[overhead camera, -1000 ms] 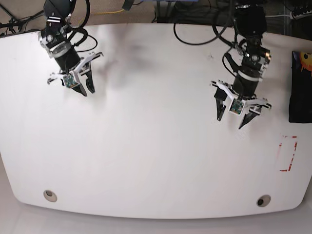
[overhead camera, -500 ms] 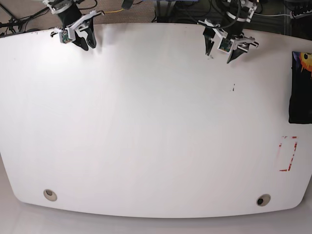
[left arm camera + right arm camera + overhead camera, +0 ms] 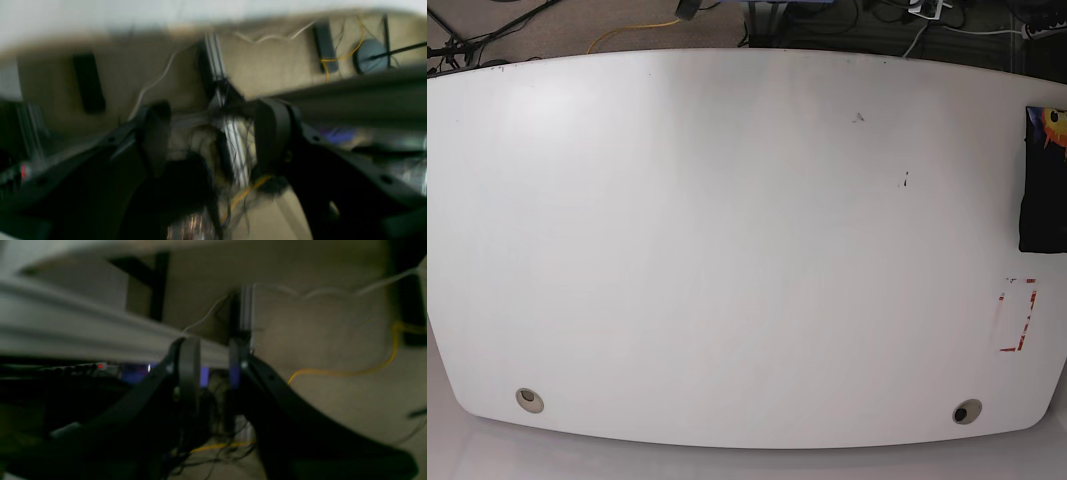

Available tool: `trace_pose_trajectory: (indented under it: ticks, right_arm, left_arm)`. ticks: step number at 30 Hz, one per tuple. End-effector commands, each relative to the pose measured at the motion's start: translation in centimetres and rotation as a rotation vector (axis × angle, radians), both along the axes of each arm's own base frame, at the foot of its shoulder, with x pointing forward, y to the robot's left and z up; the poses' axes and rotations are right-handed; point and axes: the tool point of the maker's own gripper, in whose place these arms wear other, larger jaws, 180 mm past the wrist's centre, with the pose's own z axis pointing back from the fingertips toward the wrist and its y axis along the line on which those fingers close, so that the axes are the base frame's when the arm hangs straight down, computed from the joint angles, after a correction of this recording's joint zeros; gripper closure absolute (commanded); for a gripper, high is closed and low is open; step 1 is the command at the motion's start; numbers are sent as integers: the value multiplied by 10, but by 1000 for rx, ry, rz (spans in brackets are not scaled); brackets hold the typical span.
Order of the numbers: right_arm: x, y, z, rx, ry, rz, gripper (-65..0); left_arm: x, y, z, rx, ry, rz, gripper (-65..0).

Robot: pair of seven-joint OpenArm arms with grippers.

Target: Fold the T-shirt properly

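— So where is the T-shirt [image 3: 1042, 180] sitting?

— At the far right edge of the base view, a bit above mid-height. It lies as a dark folded block on the white table [image 3: 727, 250], cut off by the frame edge, with a bit of yellow print showing at its top corner.

— Anything touching it?

— No. Only a bit of the right gripper shows in the base view, at the top edge right of centre; the tabletop carries only the shirt, a red rectangular outline [image 3: 1017, 316] in the lower right below the shirt, and two round holes near the bottom edge, one lower left [image 3: 528, 400], one lower right [image 3: 967, 411].

— And the left gripper [image 3: 213, 136]?

— Its wrist view is blurred, but the two dark fingers stand wide apart in the centre of the frame, with nothing between them. Behind them are tan floor, cables and a metal post.

— The right gripper [image 3: 213, 363]?

— Also blurred. Its fingers sit close together in the middle of the frame, a narrow gap left between them, and I see nothing held there. A yellow cable [image 3: 337, 373] runs across the floor at the right of that frame, and the pale table edge [image 3: 83, 340] crosses the left half
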Motion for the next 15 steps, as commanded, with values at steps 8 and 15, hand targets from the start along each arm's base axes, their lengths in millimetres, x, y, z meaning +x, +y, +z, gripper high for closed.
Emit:
trace_pose_trajectory:
  ticks: [8, 15]
  right_arm:
    - [-43, -10, -68, -64, 175, -80, -136]
    - [-37, -11, -115, -95, 254, -63, -136]
  left_arm:
    - [-61, 0, -82, -34, 253, -10, -319]
    - [-61, 9, -137, -26, 352, 37, -319]
